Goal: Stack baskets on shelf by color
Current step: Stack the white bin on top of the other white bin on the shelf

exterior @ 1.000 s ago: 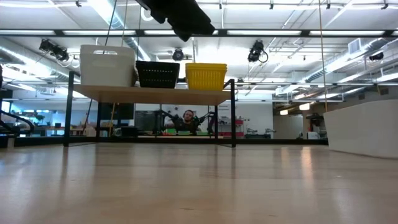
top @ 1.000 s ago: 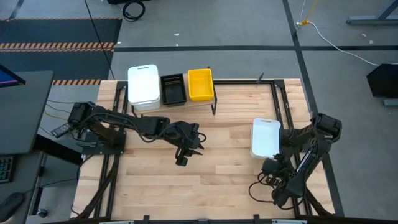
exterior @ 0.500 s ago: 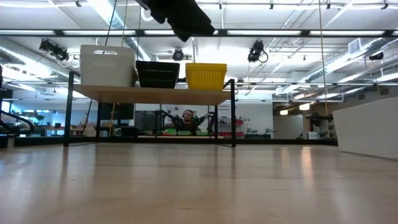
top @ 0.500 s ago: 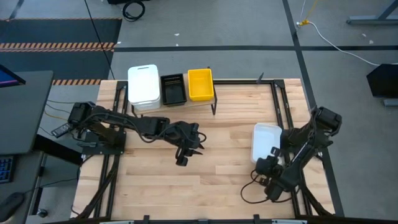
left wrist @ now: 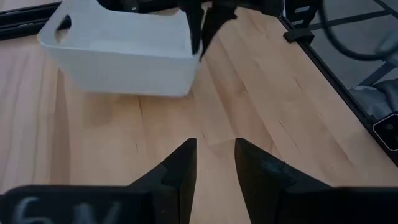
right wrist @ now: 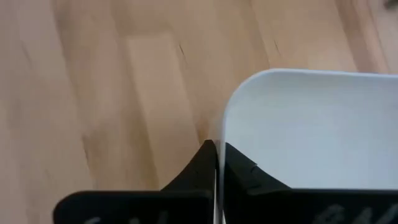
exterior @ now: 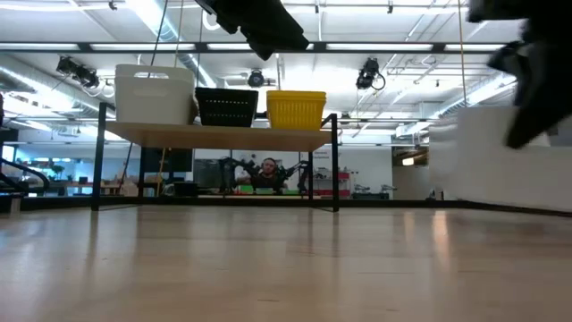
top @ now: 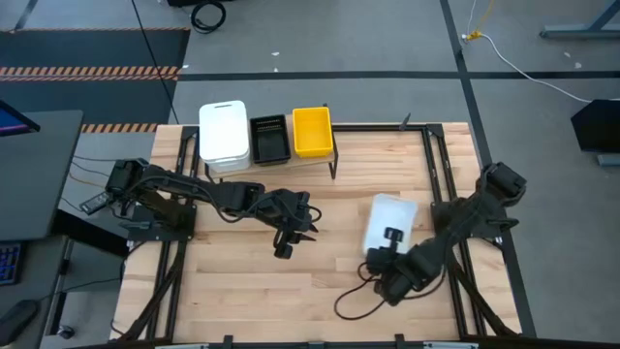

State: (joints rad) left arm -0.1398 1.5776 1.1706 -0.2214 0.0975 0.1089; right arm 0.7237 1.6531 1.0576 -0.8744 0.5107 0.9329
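On the wooden table [top: 320, 286], right tool [top: 392, 236] pinches white basket [top: 387, 215].

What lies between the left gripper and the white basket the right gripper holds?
Only bare tabletop lies between the left gripper and the white basket, as the high view shows.

A shelf [top: 329, 153] stands at the far edge of the table [top: 242, 281], left of centre. Three stacks of baskets sit on it in a row: one stack [top: 223, 131] at the left, one [top: 269, 139] in the middle, one [top: 312, 130] at the right. A lone basket [top: 387, 218] is right of centre, nearer than the shelf, its near rim pinched in the right gripper [top: 390, 236]. The left gripper [top: 288, 236] hangs over the table's middle, left of that basket, well apart from it.
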